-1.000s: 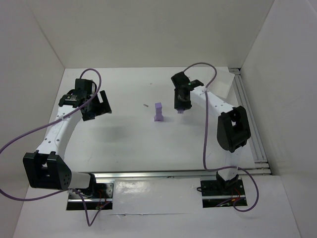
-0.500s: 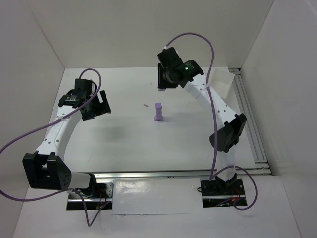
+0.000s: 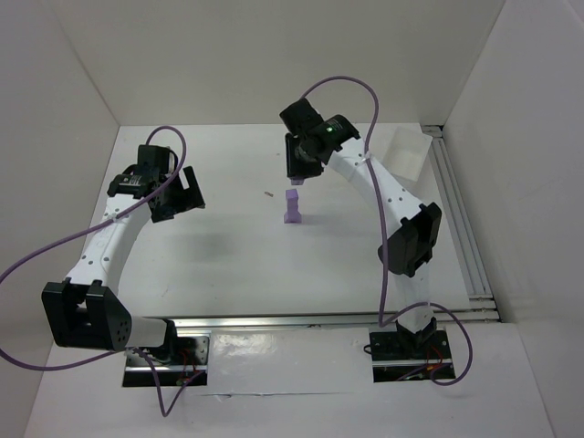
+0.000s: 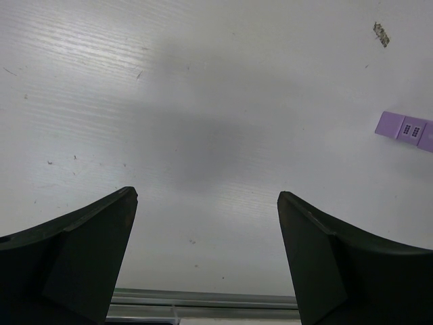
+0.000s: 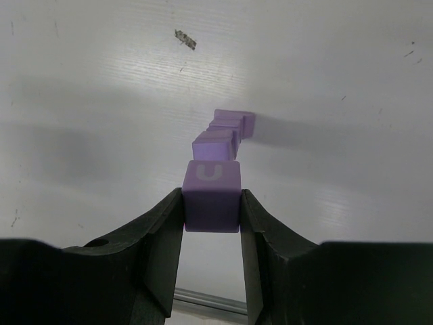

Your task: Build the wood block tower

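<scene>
The tower (image 3: 293, 207) is a short column of lilac cubes at the table's middle; it shows below in the right wrist view (image 5: 223, 132) and at the right edge of the left wrist view (image 4: 406, 130). My right gripper (image 3: 298, 175) hangs above the tower's top, shut on a lilac wood block (image 5: 212, 195) marked "U", held between both fingers. My left gripper (image 3: 185, 199) is open and empty over the left part of the table, far from the tower.
A small dark speck (image 3: 268, 193) lies left of the tower. A shallow white tray (image 3: 408, 151) sits at the back right. White walls surround the table, and a metal rail (image 3: 461, 228) runs along the right side.
My right arm has swung left from beside the tower, risen, and now holds the block above the tower's top. The left arm has not moved.
</scene>
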Action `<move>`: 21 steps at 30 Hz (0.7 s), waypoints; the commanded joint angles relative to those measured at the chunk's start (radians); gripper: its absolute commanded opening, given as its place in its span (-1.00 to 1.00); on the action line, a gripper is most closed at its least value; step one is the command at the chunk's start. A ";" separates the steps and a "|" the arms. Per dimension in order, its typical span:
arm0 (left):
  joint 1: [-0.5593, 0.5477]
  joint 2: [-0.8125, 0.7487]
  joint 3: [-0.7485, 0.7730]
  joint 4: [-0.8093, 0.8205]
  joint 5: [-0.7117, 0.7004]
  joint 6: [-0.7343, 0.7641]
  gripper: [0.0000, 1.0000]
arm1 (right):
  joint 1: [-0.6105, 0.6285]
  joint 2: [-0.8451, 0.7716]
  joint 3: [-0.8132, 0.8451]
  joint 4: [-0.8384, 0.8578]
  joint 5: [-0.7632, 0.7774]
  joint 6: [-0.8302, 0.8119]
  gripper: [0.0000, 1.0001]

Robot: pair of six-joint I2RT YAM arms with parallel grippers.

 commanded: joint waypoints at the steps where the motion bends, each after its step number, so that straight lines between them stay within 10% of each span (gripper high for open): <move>1: 0.005 -0.031 -0.004 -0.004 -0.002 0.017 0.96 | 0.024 0.001 -0.005 -0.028 -0.008 0.010 -0.32; 21: 0.005 -0.031 -0.004 -0.004 0.007 0.017 0.96 | 0.043 0.078 0.044 -0.057 0.002 0.010 -0.30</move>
